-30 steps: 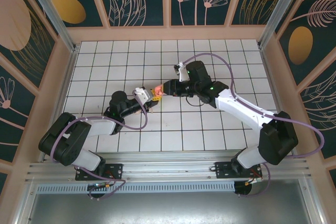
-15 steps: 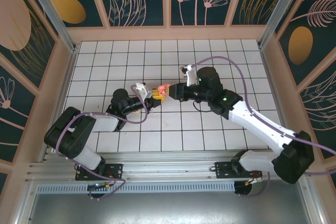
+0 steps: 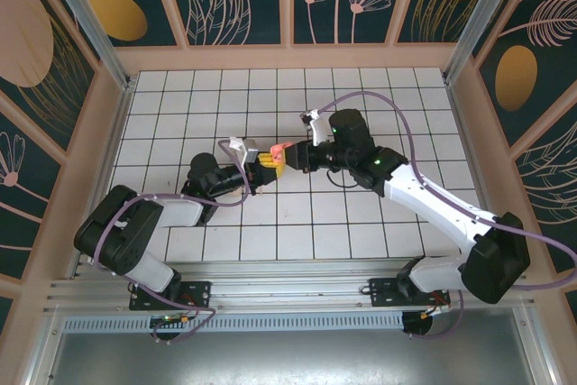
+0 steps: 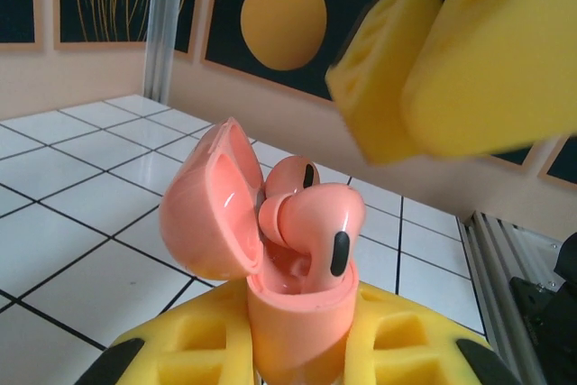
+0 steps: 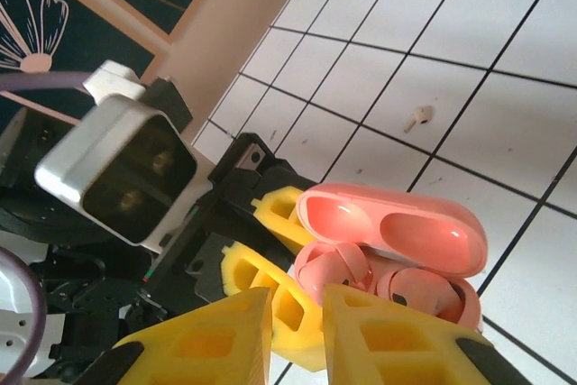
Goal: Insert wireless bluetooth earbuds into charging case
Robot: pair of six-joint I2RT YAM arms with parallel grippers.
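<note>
Right hand (image 3: 290, 159) now closer to the salmon case (image 3: 278, 151), nearly shut above both seated pink earbuds (image 5: 361, 279); left hand (image 3: 262, 167) shifted slightly.

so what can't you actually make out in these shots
- Top view: the pink case is too small to show whether the pink earbuds sit fully down.
- Left wrist view: the case base is covered by the left end effector's yellow fingers; the right end effector's yellow finger is blurred and cut off by the edge.
- Right wrist view: a tiny beige scrap on the tiles, too small for detail.
</note>
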